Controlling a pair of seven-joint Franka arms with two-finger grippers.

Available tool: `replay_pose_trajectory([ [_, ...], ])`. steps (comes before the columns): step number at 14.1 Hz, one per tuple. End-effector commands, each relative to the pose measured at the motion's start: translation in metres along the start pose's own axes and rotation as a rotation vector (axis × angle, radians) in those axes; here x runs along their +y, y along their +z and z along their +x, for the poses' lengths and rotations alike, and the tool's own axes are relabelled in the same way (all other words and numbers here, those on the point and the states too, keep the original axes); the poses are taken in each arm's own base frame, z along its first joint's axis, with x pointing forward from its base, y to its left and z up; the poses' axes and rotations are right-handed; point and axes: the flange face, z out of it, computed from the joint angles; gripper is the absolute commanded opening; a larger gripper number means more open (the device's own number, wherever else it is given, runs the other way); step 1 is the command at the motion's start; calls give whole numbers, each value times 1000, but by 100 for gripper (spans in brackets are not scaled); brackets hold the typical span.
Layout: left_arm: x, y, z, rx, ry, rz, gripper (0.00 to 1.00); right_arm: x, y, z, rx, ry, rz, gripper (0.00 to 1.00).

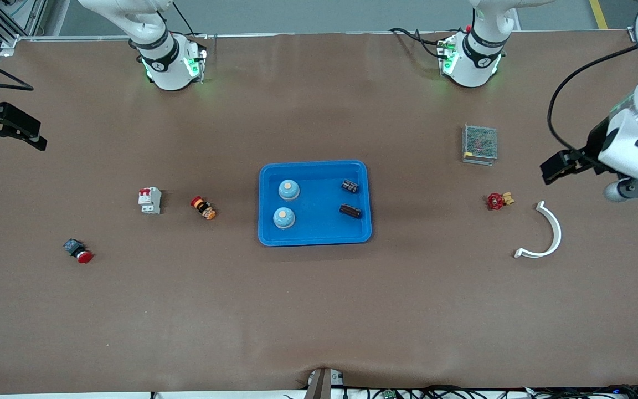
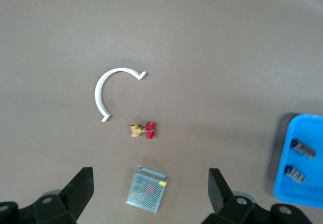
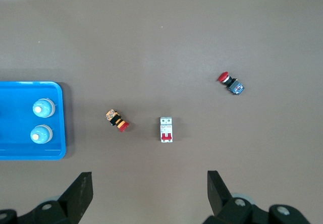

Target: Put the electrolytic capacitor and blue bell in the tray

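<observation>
Two blue bells (image 1: pixel 288 190) and two capacitors (image 1: pixel 350 185) are lying in the tray (image 1: pixel 314 237); several other parts are left on the table. Both the left gripper (image 2: pixel 150 193) and the right gripper (image 3: pixel 149 196) are hanging apart, empty, over the table ends.

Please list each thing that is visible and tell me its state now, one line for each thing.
Tray: flat on table, holding four parts.
Two blue bells: upright in tray.
Two capacitors: lying in tray.
Left pincer: open, empty, above mesh box.
Right pincer: open, empty, waiting.
Circuit breaker, two push buttons, valve, white arc: on table.
</observation>
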Motion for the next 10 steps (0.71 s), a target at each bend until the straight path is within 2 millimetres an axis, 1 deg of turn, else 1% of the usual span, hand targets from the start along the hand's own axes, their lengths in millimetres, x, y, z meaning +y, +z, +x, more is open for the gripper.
replay_pose_trajectory([
  [1,-19,-11,-19,-24,63,3,100,6,2,3,22,32,21,100],
  [2,-23,-14,-24,-29,61,6,100,5,2,4,25,31,19,100],
  [5,-24,-25,-35,-20,76,6,100,4,5,6,20,42,9,100],
  [6,-26,-24,-37,-34,88,-1,100,3,7,9,23,32,4,100],
  [8,-45,-25,-42,-45,92,-46,100,5,8,12,44,35,5,100],
  [10,-55,-26,-47,-49,77,-76,100,8,7,12,44,41,4,100],
])
